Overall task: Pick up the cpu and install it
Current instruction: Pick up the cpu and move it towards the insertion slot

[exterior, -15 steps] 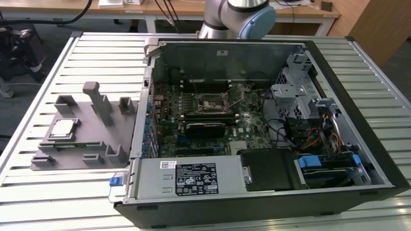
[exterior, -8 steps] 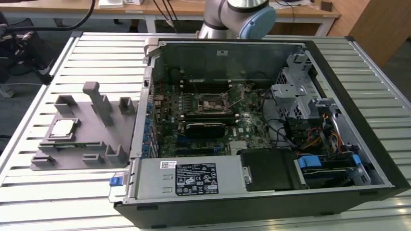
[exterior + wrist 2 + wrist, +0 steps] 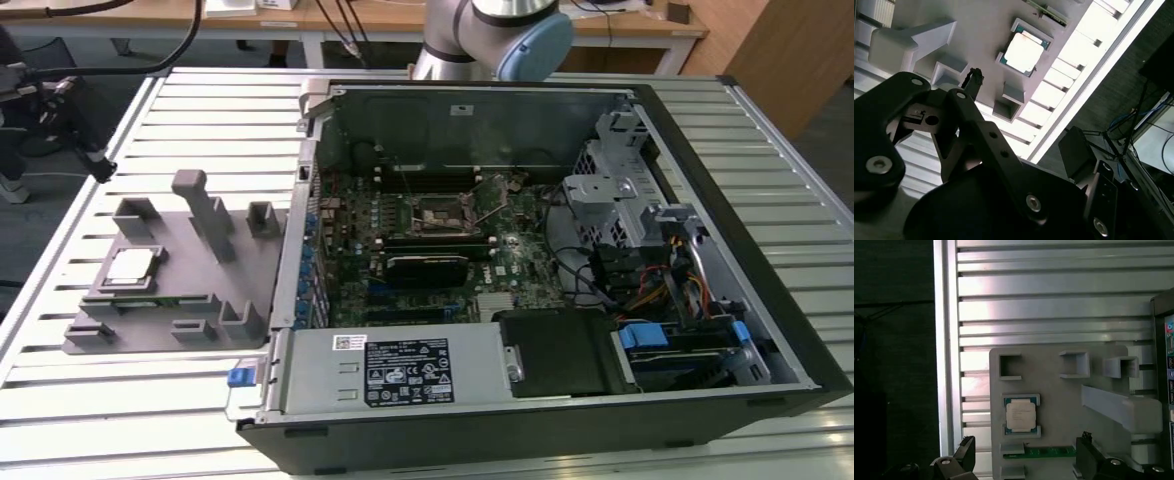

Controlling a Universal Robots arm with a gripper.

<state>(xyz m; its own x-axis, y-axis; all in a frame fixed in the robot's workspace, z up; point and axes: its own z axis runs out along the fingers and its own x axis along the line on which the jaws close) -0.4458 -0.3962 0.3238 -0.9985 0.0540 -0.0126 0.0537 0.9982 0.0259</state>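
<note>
Over by the bench (image 3: pixel 160 110) edge on the exterior view's left, the cpu (image 3: pixel 130 266) sits flat in its nest on the grey tray (image 3: pixel 187 285), shiny lid up, on the side of the tray nearest that edge. In the first wrist view your fingers (image 3: pixel 968 450) are spread wide with nothing between them, hovering over the tray and clear of the cpu (image 3: pixel 1021 416). So I'd say you're on the approach for the pick, with nothing grabbed yet. The socket (image 3: pixel 447 215) inside the computer case (image 3: pixel 561 330) looks unfilled from here, though it's small.

Getting hold of the chip looks like it calls for a straight, centred drop, with the tips landing on the two edges the nest's end blocks leave free. Those edges seem to face your tips already.

Room's tight, though. The blocks hug the other two sides, a green memory stick (image 3: pixel 1046 452) lies just beside the nest, and taller tray posts (image 3: pixel 200 205) stand near. The bench edge is close on one side and the case wall on the other. Above it's open.
</note>
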